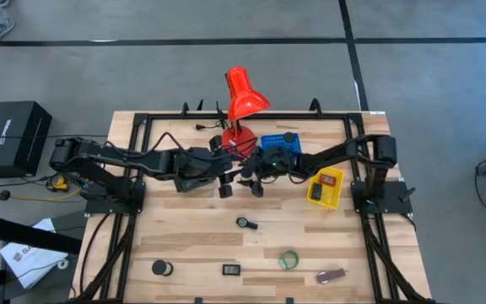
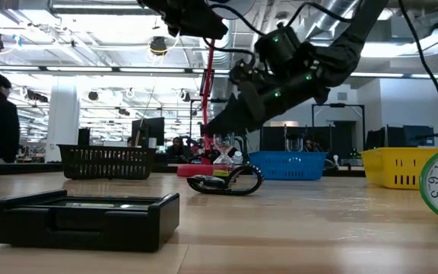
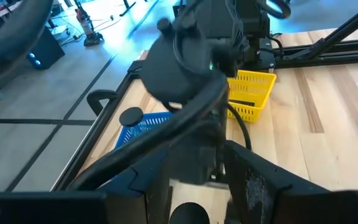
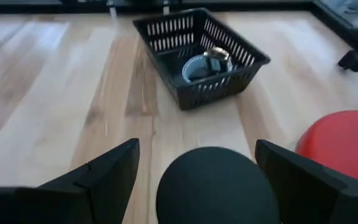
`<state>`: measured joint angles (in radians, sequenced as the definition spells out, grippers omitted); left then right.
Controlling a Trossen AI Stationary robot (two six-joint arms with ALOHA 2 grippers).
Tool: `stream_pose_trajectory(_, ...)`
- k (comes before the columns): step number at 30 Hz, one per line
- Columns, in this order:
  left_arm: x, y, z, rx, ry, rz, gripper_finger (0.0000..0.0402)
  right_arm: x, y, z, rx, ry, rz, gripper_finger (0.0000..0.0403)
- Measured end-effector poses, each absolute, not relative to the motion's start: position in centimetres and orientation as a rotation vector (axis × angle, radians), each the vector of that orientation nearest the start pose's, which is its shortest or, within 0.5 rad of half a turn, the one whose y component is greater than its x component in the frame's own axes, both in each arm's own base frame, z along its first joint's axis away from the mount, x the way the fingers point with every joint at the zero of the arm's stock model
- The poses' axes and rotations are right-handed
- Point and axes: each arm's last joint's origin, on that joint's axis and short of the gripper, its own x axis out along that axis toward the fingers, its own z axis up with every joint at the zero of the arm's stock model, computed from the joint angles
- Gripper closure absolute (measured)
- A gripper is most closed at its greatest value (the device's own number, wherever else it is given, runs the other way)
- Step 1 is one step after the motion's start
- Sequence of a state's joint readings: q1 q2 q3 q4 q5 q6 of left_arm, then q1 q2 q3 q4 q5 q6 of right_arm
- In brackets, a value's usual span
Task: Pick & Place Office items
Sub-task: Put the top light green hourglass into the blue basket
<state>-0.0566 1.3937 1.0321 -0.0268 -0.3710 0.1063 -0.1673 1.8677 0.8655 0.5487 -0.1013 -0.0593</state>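
Both arms meet mid-table, at 6 o'clock of the tall red metal desk lamp (image 1: 245, 95). Your left gripper (image 1: 224, 189) holds a black roll (image 3: 188, 214) between part-open fingers. Your right gripper (image 1: 252, 185) stands wide open around it. Remaining office items lie at 6 o'clock: green tape ring (image 1: 288, 259).

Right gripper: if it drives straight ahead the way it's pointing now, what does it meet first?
A black round object sits right between the open right gripper's fingers, so it probably meets that first. Beyond it is bare wood, then the black basket. Depth is hard to judge here.
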Motion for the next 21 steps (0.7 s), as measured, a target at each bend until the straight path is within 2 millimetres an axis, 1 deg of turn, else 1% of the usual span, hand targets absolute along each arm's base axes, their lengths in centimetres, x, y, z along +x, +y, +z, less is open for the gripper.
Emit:
stream_pose_trajectory(4, 31.0, -0.7, 28.8, 0.192, 0.421, 0.289, 0.0259, 36.6, -6.1, 14.3, -0.026, 0.438, -0.051, 0.0092)
stream_pose_trajectory(9, 30.8, -0.7, 28.0, 0.223, 0.446, 0.285, 0.0259, 36.3, -6.0, 13.9, -0.035, 0.495, -0.043, 0.0097)
stream_pose_trajectory(12, 30.8, -0.7, 28.0, 0.222, 0.444, 0.285, 0.0259, 36.0, -5.9, 13.6, -0.029, 0.536, -0.041, 0.0109)
stream_pose_trajectory(21, 30.8, -0.7, 28.0, 0.213, 0.441, 0.287, 0.0259, 36.1, -5.9, 13.6, -0.031, 0.532, -0.04, 0.0152)
